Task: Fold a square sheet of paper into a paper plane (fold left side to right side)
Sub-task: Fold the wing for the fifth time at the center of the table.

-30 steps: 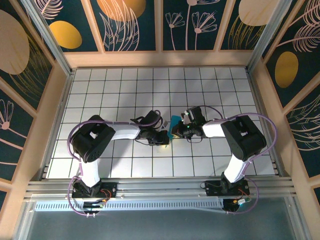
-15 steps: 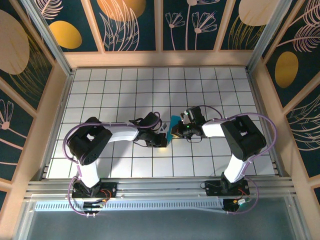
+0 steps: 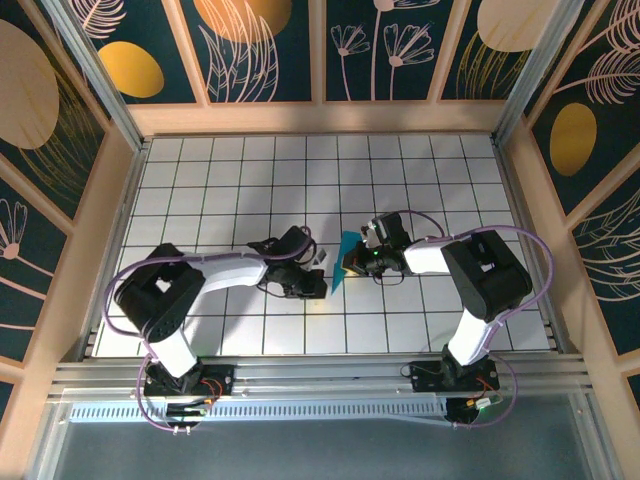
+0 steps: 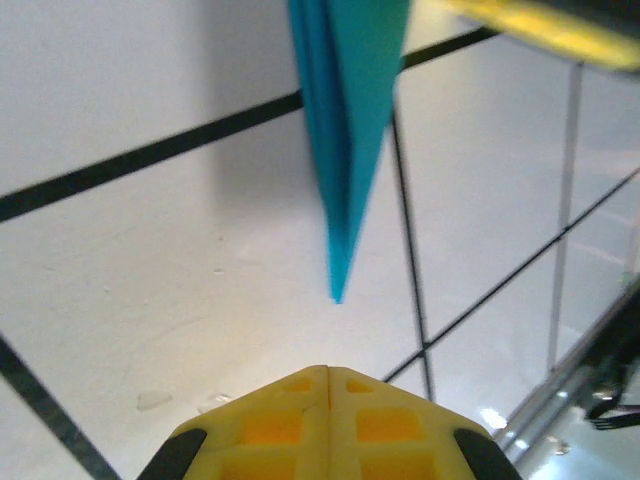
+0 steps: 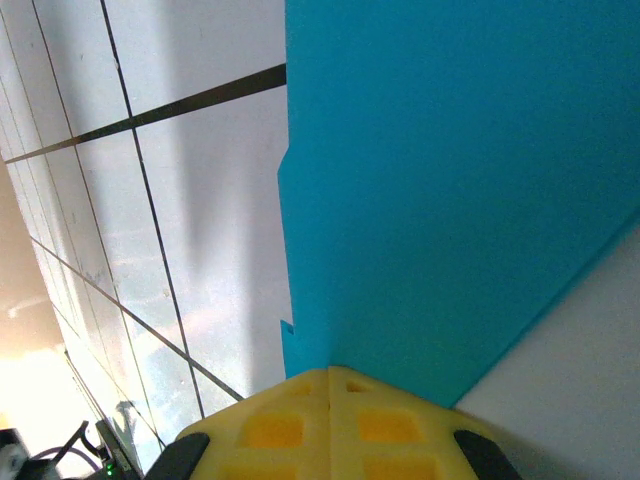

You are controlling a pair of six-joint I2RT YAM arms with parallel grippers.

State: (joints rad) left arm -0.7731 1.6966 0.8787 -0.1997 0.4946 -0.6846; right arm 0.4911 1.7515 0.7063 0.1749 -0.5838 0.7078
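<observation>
Since the paper plane is showing as a narrow, layered dart with a sharp tip, the folding is looking nearly or fully done, perhaps lacking only wing shaping. The right end effector is pinching it over the middle of the counter, while the left end effector is sitting closed and empty just short of the tip. I am counting one paper piece and two end effectors.

Looked like robot lab test cell, not home or shop. Two white-and-black arms, left arm and right arm, bolted to aluminium rail at near edge. Purple cables looped loose along both. Work surface was white grid-tiled tabletop, boxed in by light wooden frame. Walls were dark teal panels with printed leaves, flowers, gold ovals. Staged backdrop vibe, tbh.
</observation>
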